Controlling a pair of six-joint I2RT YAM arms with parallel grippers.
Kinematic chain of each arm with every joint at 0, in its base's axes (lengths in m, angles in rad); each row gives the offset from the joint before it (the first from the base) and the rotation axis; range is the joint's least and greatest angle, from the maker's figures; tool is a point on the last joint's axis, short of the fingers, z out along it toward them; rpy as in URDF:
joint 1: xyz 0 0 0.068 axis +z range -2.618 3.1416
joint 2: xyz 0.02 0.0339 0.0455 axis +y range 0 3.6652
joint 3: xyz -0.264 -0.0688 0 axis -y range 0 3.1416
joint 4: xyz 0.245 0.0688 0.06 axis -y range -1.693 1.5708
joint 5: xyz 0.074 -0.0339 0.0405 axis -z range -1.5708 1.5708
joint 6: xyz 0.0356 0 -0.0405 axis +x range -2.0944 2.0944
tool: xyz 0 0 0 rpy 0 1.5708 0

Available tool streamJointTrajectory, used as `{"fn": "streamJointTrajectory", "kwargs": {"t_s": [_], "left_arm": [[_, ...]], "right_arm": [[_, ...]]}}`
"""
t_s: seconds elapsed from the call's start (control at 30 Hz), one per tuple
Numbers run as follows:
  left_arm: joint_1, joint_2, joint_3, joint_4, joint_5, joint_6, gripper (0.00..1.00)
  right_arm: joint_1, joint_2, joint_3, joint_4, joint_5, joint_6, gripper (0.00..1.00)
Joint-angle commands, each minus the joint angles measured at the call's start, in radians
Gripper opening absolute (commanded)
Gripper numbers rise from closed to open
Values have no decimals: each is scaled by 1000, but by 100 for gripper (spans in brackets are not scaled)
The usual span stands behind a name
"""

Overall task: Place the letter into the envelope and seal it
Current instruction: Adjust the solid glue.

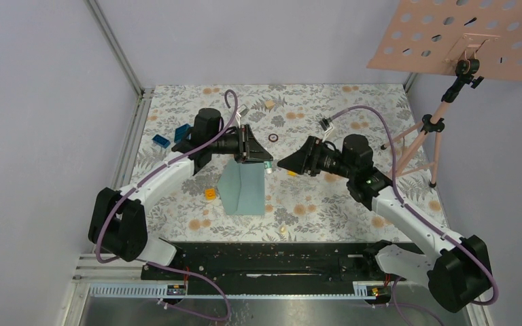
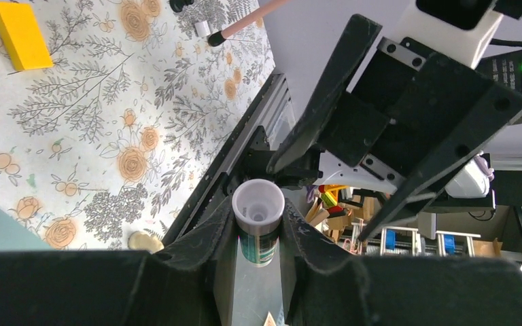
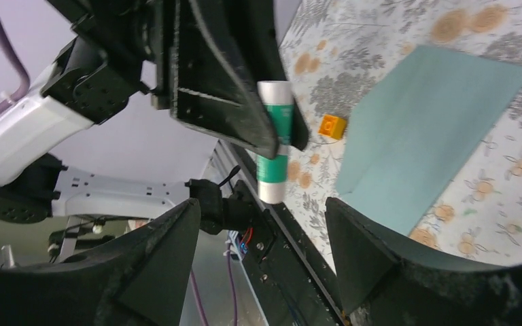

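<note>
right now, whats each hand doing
left hand: closed on the glue stick
right hand: open, holding nothing

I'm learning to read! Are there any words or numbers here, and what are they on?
Nothing here can be read.
Tube held in the left tool: the print on its green-and-white label is too blurred to read.
Envelope: no writing shows.

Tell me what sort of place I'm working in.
Looks like a lab robot cell: a floral-covered table boxed in by plain grey walls, with a pink perforated board on a tripod beside it.
</note>
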State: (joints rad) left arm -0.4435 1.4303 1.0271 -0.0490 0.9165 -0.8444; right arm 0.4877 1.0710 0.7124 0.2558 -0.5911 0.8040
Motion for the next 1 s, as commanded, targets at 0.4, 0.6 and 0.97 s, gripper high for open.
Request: {"fn": "streamJointTrajectory", "kwargs": {"t_s": [0.4, 0.6, 0.97], "left_arm": [[-47, -10, 24, 182, 36, -101, 0], [-53, -20, 18, 196, 41, -116, 0], [-63, -29, 58, 118, 57, -61, 16]], "right_arm": [[126, 129, 109, 115, -26, -9, 59], [127, 139, 101, 148, -29, 13, 33], [127, 81, 114, -24, 8, -72, 0]]}}
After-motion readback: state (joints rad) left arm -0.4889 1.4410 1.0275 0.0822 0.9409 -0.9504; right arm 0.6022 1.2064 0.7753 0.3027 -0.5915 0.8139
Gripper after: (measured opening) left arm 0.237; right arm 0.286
